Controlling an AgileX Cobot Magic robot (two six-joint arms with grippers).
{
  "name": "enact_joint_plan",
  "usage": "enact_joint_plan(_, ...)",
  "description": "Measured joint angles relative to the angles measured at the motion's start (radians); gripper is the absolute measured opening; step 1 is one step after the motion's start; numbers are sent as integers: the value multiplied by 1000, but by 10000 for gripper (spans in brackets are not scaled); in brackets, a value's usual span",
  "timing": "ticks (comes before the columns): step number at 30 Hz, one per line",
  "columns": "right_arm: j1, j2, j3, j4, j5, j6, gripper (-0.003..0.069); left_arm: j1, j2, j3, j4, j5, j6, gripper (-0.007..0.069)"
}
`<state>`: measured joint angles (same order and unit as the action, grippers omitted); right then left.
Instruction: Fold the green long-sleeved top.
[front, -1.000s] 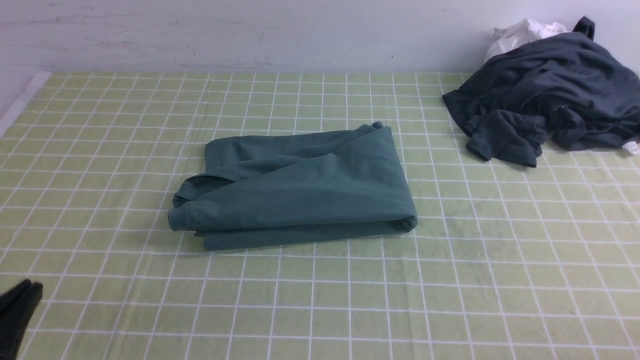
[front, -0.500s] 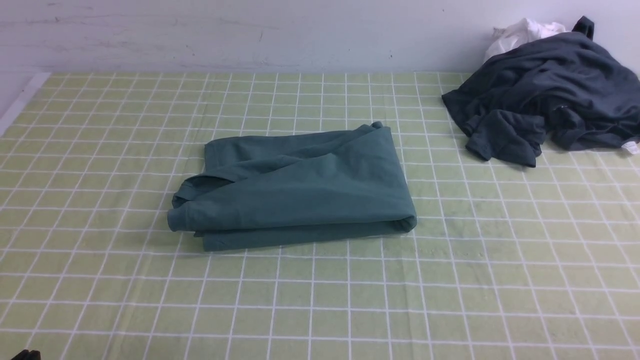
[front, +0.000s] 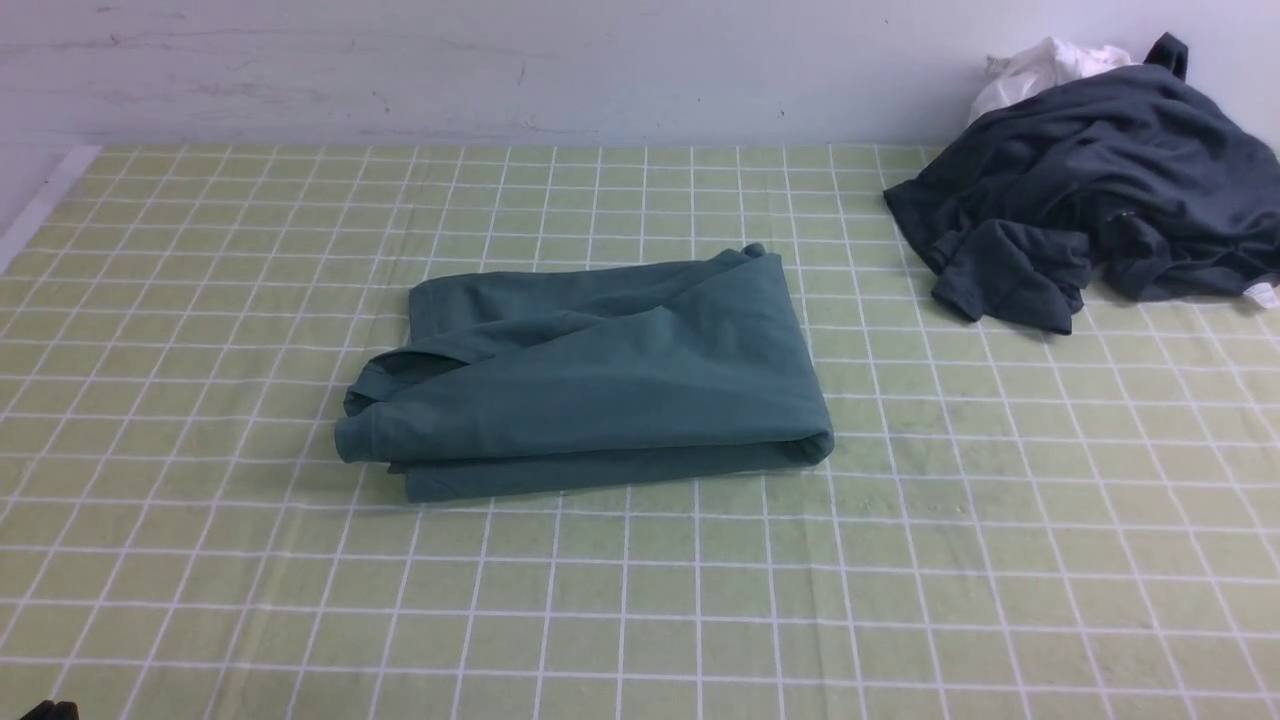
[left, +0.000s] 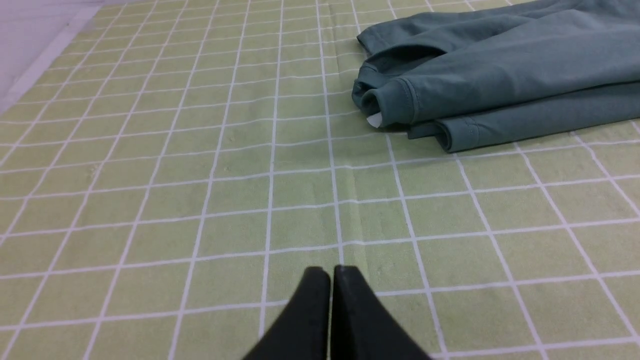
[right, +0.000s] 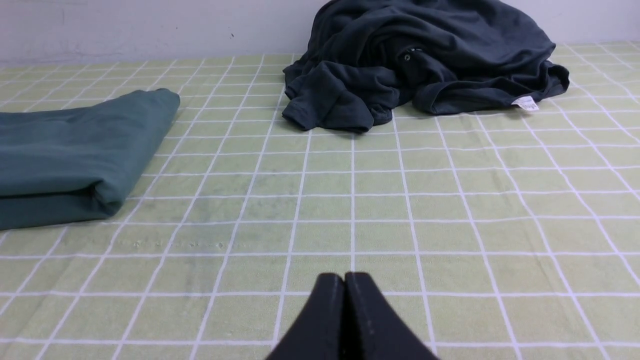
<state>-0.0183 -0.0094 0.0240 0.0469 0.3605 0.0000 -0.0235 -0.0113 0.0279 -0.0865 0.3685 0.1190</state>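
The green long-sleeved top lies folded into a compact rectangle in the middle of the checked cloth, a ribbed cuff and a small white label poking out at its left end. Its right folded edge shows in the right wrist view. My left gripper is shut with nothing in it, low over bare cloth well short of the top; only a black sliver of it shows at the front view's bottom left corner. My right gripper is shut and empty too, over bare cloth to the right of the top.
A dark charcoal garment is heaped at the back right against the wall, with a white cloth behind it. The green checked tablecloth covers the table; its left edge runs along the far left.
The left gripper has moved down and almost left the front view. The top has not moved.
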Motion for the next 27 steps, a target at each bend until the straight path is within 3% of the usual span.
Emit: enact_joint_plan(27, 0, 0, 0, 0, 0, 29, -14, 0, 0, 0, 1, 3, 0, -3)
